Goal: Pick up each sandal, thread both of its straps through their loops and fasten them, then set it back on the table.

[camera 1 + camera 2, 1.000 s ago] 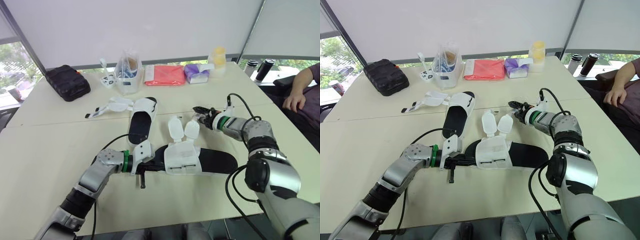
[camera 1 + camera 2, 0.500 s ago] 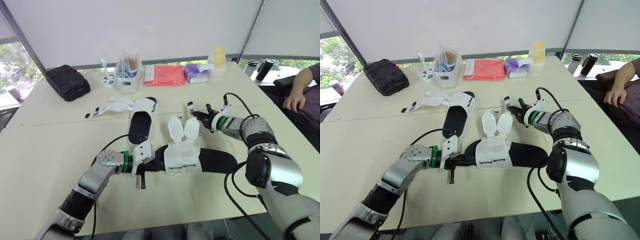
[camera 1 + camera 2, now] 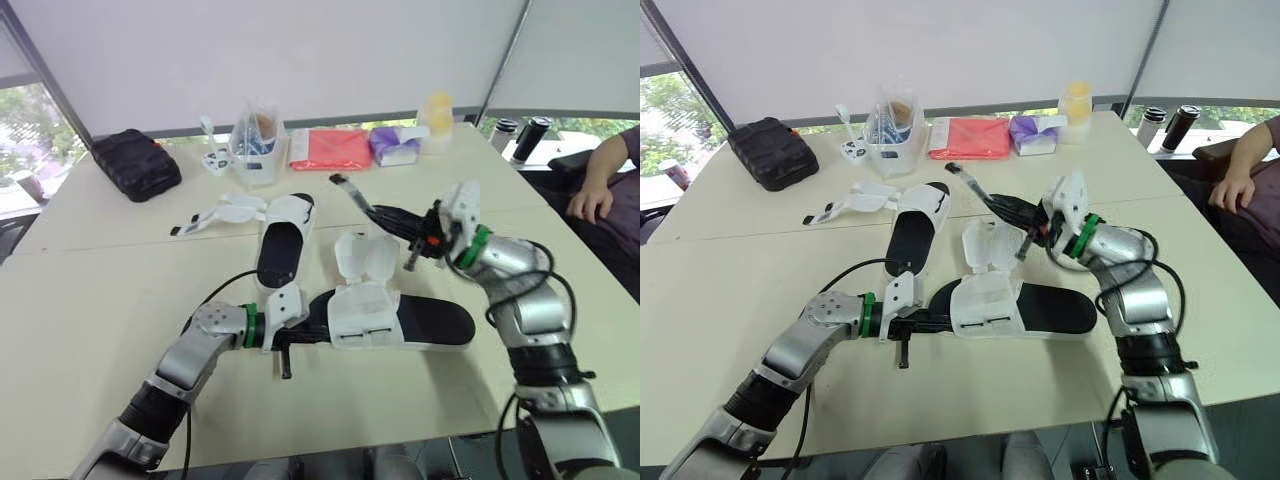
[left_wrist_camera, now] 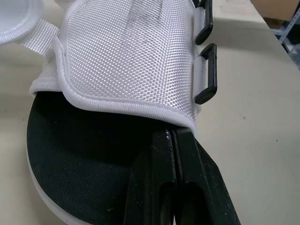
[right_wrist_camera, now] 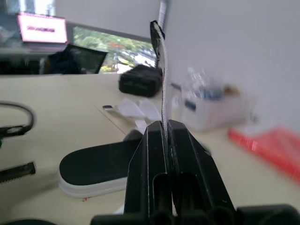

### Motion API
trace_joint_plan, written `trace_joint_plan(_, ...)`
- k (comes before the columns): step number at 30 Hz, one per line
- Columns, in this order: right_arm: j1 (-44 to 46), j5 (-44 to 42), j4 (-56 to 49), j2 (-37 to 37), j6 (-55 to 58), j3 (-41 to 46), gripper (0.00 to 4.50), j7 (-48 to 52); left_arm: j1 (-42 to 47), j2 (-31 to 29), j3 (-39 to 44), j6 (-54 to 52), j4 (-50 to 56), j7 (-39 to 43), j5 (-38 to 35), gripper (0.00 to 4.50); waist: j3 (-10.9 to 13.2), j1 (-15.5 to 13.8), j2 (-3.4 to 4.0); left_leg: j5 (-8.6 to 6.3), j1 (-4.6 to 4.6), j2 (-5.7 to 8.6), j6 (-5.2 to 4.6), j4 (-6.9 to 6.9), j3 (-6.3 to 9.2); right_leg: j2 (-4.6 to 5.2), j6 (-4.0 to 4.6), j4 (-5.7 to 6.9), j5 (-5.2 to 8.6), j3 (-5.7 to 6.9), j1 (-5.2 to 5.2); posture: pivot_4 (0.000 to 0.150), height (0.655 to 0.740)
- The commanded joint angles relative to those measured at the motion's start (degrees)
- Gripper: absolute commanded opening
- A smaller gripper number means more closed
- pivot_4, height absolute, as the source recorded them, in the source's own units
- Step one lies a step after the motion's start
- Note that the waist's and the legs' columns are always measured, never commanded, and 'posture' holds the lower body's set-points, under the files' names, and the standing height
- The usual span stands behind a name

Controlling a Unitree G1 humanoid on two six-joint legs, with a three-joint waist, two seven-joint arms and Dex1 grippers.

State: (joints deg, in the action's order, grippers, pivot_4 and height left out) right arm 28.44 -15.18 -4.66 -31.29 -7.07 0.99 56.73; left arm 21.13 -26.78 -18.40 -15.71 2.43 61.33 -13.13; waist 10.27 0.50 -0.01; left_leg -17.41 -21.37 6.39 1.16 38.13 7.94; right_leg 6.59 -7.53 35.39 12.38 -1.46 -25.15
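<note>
Left wrist view: left claw point(image 4: 174, 135) clamps sandal point(image 4: 126, 61), partly cropped.

at the right edge of the frame a person point(image 3: 598, 195) is cut off, only a forearm and hand showing. the left gripper point(image 3: 315, 334) covers the left end of the near sandal point(image 3: 430, 322), whose white upper point(image 3: 365, 315) hides the sole beneath. in the right wrist view the lower end of the strap point(image 5: 162, 75) vanishes inside the right gripper point(image 5: 165, 125), and the clear container point(image 5: 220, 105) and red packet point(image 5: 269, 143) beyond are blurred.
</note>
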Motion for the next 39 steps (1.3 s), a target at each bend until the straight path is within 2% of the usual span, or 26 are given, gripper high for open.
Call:
trace_joint_plan(1,-4.38,2.57,-4.41,-1.92,-13.07,-0.79,0.01,3.16,-0.57,-0.6,-0.57,-0.48,-0.17,1.13,0.13,0.0,-0.01,0.15,-0.02,0.0,0.01,0.0,0.0,0.0,-0.01,-0.01,0.0,-0.02,0.0,0.0,0.03,0.15,0.74)
trace_joint_plan(5,-9.06,9.02,-2.64,-6.61,-44.95,-3.25,0.01,6.86,-0.69,-0.27,-0.97,-0.92,-0.1,1.32,0.06,0.0,-0.01,0.2,-0.01,0.0,0.21,-0.01,-0.01,0.0,-0.07,0.0,-0.02,-0.02,-0.01,-0.04,0.22,0.15,0.74)
trace_joint_plan(8,-6.48,14.99,4.47,-7.42,-56.33,-4.78,0.01,4.13,-0.08,0.27,-1.08,-0.92,-0.83,1.39,0.1,0.0,0.03,0.27,-0.06,-0.01,0.58,-0.02,-0.02,-0.02,-0.08,-0.03,-0.02,-0.08,0.0,-0.03,0.59,0.15,0.74)
trace_joint_plan(11,-3.53,18.52,10.01,-8.45,-61.36,-5.96,0.84,1.65,0.44,0.71,-1.22,-0.94,-1.27,1.54,0.17,0.0,0.02,0.21,-0.06,-0.18,0.99,-0.03,-0.33,-0.1,-0.11,-0.03,-0.03,-0.11,0.0,-0.06,0.96,0.15,0.74)
trace_joint_plan(15,-2.0,22.91,14.79,-10.01,-65.55,-4.67,2.82,-3.0,0.78,0.9,-0.97,-0.87,-1.72,1.86,0.14,0.0,0.02,-0.05,-0.06,-0.03,0.97,-0.05,-0.06,-0.09,-0.06,-0.08,-0.01,-0.08,0.01,-0.06,0.93,0.15,0.74)
trace_joint_plan(18,-5.22,27.53,17.3,-13.15,-64.71,-0.8,4.36,-6.76,1.24,1.25,-0.27,-0.33,-2.64,1.5,0.25,0.0,0.02,-0.29,-0.06,-0.02,0.93,-0.03,-0.04,-0.1,-0.07,-0.08,0.0,-0.11,0.01,-0.07,0.91,0.15,0.74)
trace_joint_plan(20,-9.59,27.76,18.17,-15.74,-63.91,1.69,4.36,-9.34,1.69,1.57,0.14,0.18,-3.45,1.14,0.41,0.0,0.02,-0.91,-0.06,-0.02,0.92,-0.01,-0.04,-0.1,-0.06,-0.08,0.0,-0.12,0.01,-0.07,0.91,0.15,0.74)
trace_joint_plan(24,-20.02,19.19,18.67,-19.74,-50.44,7.4,4.36,-13.0,2.67,2.32,0.8,1.89,-5.53,0.11,1.03,0.0,0.03,-1.21,-0.07,-0.04,0.93,-0.02,-0.08,-0.12,-0.08,-0.08,0.0,-0.14,0.01,-0.1,0.93,0.15,0.74)
trace_joint_plan(25,-22.81,12.91,15.11,-20.26,-41.25,8.82,4.36,-12.47,2.9,2.42,0.97,2.46,-6.11,-0.07,1.12,0.0,0.02,-1.19,-0.05,-0.09,0.94,-0.03,-0.18,-0.11,-0.1,-0.08,0.01,-0.14,0.01,-0.12,0.94,0.15,0.74)
trace_joint_plan(28,-31.33,-14.24,-4.99,-25.8,-4.06,12.34,4.36,-12.06,3.6,2.59,1.18,3.49,-7.31,0.02,1.06,0.0,0.03,-0.98,0.12,-0.21,0.95,-0.1,-0.39,-0.09,-0.18,-0.08,0.02,-0.15,0.01,-0.22,0.93,0.15,0.74)
trace_joint_plan(29,-32.76,-18.97,-9.11,-27.1,2.78,13.49,4.36,-12.53,3.72,2.6,1.15,3.66,-7.5,0.08,1.04,0.0,0.02,-0.86,0.16,-0.22,0.92,-0.12,-0.4,-0.09,-0.18,-0.07,0.03,-0.16,0.02,-0.26,0.91,0.15,0.74)
trace_joint_plan(30,-34.32,-27.69,-13.59,-29.8,12.54,15.27,4.36,-13.99,3.91,2.57,1.14,3.73,-7.73,0.21,0.97,0.0,0.01,-0.78,0.12,-0.22,0.95,-0.18,-0.4,-0.09,-0.2,-0.1,0.03,-0.14,0.02,-0.29,0.93,0.15,0.74)
trace_joint_plan(32,-39.8,-50.49,-21.51,-38.19,34.04,19.56,4.36,-14.61,4.33,2.67,1.01,4.02,-8.35,0.4,1.01,0.0,-0.02,-1.05,0.19,-0.22,0.95,-0.26,-0.41,-0.09,-0.17,-0.18,0.04,-0.16,0.01,-0.26,0.95,0.15,0.74)
trace_joint_plan(33,-42.07,-59.21,-24.6,-40.88,41.06,21.48,4.36,-14.08,4.5,2.77,0.97,4.16,-8.65,0.47,1.06,0.0,-0.01,-1.24,0.14,-0.22,0.92,-0.26,-0.41,-0.08,-0.17,-0.16,0.05,-0.16,0.02,-0.25,0.95,0.15,0.74)
trace_joint_plan(35,-44.9,-64.51,-28.47,-41.58,46.54,21.05,4.36,-16.35,5.04,3.25,0.78,4.42,-9.44,0.41,1.23,0.0,-0.05,-1.42,-0.23,-0.23,0.89,-0.31,-0.42,-0.1,-0.05,-0.16,0.06,-0.24,0.02,-0.09,0.99,0.15,0.74)
trace_joint_plan(39,-44.31,-53.97,-33.39,-33.92,46.73,11.64,4.36,-23.2,5.56,4.1,0.49,4.74,-9.97,0.26,1.58,0.0,-0.04,-1.79,-0.4,-0.26,0.76,-0.19,-0.46,-0.05,-0.01,-0.06,0.0,-0.38,-0.01,0.05,1.0,0.15,0.74)
